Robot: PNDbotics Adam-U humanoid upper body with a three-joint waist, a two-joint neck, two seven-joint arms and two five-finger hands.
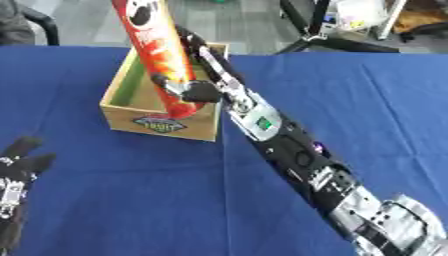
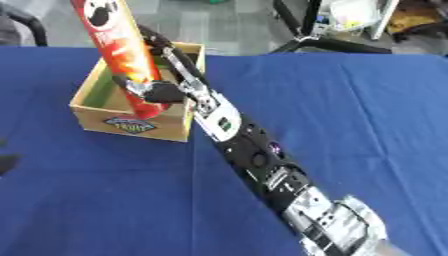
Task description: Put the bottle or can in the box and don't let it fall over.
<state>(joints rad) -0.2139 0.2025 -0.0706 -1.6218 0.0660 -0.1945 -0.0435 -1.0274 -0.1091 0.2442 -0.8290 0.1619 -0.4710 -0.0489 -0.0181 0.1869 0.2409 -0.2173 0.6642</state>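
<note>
The right hand [image 1: 194, 90] is in the upper middle of the frame, with its fingers and thumb open around the red can [image 1: 156, 45] — a tall tube of chips. The hold is low on the tube, near its bottom end. The can leans a little, its top going toward the upper left of the frame, and its bottom end is not yet inside the wooden box [image 1: 157, 122], but in front of the rim of its near wall.

I think the tube is light and quite stiff, but it can dent when squeezed hard, and its smooth printed surface may slide between the fingers. Because it is tall and narrow, it will tip easily — a hold nearer the middle would steady it better than this low one, and it should stand straight before the fingers let go.

The left hand [image 1: 16, 172] rests at the lower left edge, fingers relaxed and pointing up, on the blue tablecloth [image 1: 367, 100].
</note>
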